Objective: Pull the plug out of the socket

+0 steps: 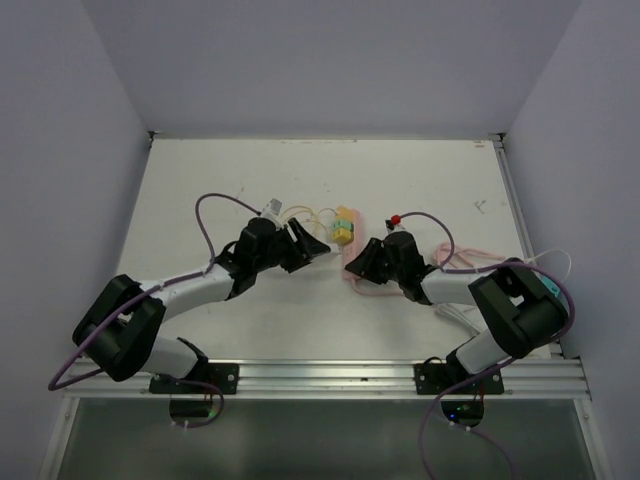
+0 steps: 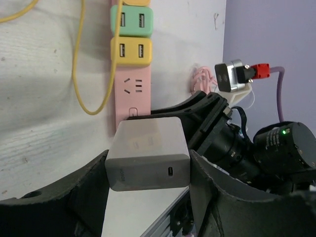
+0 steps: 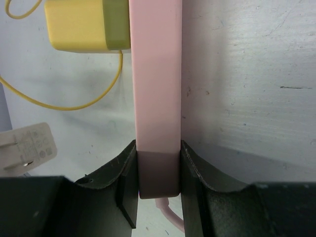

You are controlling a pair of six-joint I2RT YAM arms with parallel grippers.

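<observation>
The plug (image 2: 148, 153) is a white charger block, and my left gripper (image 2: 148, 170) is shut on its two sides. It hangs in front of the pink socket strip (image 2: 132, 94), whose nearest outlet shows bare. In the right wrist view the plug (image 3: 24, 148) sits apart from the strip, left of it, with its prongs showing. My right gripper (image 3: 158, 173) is shut on the near end of the socket strip (image 3: 155, 74). From above, the left gripper (image 1: 312, 246) and right gripper (image 1: 358, 266) face each other across the strip (image 1: 351, 252).
A yellow adapter (image 2: 131, 51) and a green one (image 2: 131, 20) sit plugged in farther along the strip. A yellow cable (image 2: 79, 74) loops on the table to the left. The strip's pink cord (image 1: 470, 252) coils behind the right arm. Walls close in on three sides.
</observation>
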